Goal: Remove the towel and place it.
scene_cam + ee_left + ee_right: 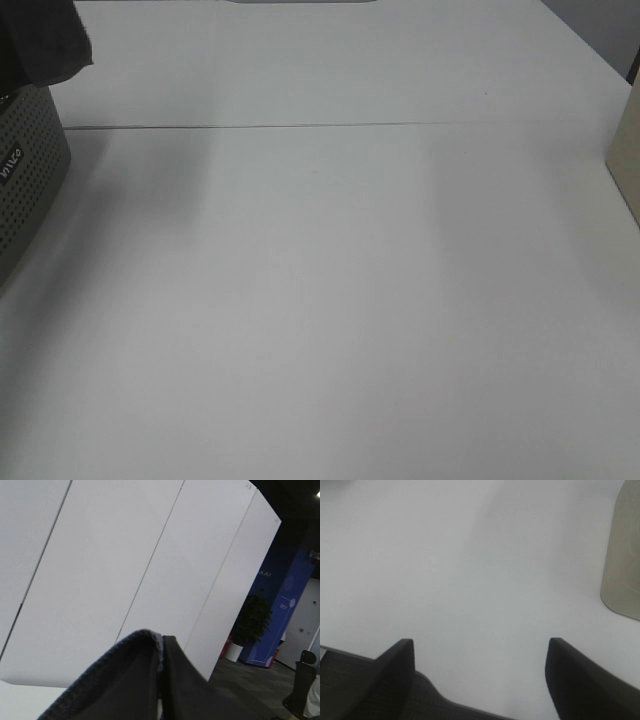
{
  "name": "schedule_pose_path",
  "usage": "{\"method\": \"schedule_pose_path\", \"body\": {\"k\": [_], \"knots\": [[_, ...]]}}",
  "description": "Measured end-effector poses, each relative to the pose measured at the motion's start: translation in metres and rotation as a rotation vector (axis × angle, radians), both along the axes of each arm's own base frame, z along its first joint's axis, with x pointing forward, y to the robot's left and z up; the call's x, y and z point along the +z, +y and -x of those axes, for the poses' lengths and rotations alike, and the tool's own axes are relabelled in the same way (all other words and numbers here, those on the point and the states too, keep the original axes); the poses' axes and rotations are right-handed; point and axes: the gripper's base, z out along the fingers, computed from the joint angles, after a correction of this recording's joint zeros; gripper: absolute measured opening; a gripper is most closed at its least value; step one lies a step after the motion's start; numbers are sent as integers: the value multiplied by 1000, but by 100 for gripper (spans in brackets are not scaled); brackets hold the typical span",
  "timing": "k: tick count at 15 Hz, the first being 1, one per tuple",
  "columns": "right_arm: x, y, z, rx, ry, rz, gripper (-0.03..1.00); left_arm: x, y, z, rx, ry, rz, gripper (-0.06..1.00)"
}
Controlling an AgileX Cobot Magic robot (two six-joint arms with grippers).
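Note:
The towel (40, 35), dark and bunched, hangs at the far left of the exterior high view, just above the grey perforated basket (25, 170). In the left wrist view the towel (130, 680) rises in a pinched fold with a hemmed edge, right in front of the camera. It covers my left gripper's fingers, which appear shut on it. My right gripper (480, 655) is open over the near edge of the white table (470, 555), with nothing between its dark fingers (395, 670). Neither gripper appears in the exterior high view.
A beige boxy object (628, 150) stands at the table's right edge. The beige object shows at the side of the right wrist view. A seam (330, 125) runs across the white table (330, 300).

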Motion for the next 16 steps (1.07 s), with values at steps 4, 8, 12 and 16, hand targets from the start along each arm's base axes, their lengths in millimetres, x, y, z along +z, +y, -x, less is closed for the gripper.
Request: {"method": "schedule_pose_path", "body": {"k": [4,8,12,16], "knots": [[0,0,0,0,0,0,71,3,-48,4,-140,-19,-48,0],[0,0,0,0,0,0,71,-3,-81,10,-233,-18,-154,0],[0,0,0,3,-5,-6,71,-10,-114,21,-350,-35,-292,0],[16,14,-6,72,-118,-177,71,-15,-126,35,-526,-87,-382,0]]}}
